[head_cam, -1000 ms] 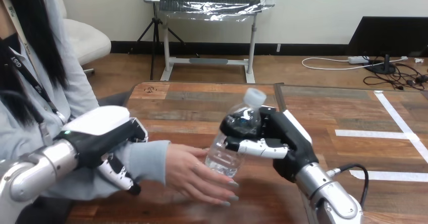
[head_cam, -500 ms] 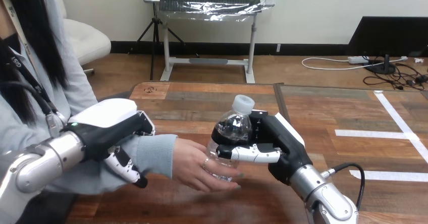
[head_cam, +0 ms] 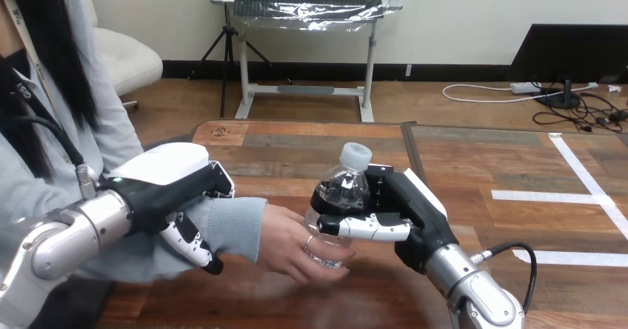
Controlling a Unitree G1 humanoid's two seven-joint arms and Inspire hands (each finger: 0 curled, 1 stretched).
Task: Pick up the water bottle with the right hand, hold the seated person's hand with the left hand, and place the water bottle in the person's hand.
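Head view is showing the job nearly finished. At frame centre the right hand (head_cam: 392, 221) is clasping the water bottle (head_cam: 337, 195) round its middle, and the bottle's base is sitting in the person's hand (head_cam: 292, 244), whose fingers are curling under it. At lower left the left hand (head_cam: 174, 195) is wrapping its fingers round the person's sleeved forearm. Only letting go looks left, I'd say. I'm counting one bottle, one person's hand, two robot hands.

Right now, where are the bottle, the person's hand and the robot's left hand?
bottle (head_cam: 343, 183), head view, its clear shoulder.
person's hand (head_cam: 283, 238), head view, its middle.
left hand (head_cam: 167, 164), head view, its white back shell.
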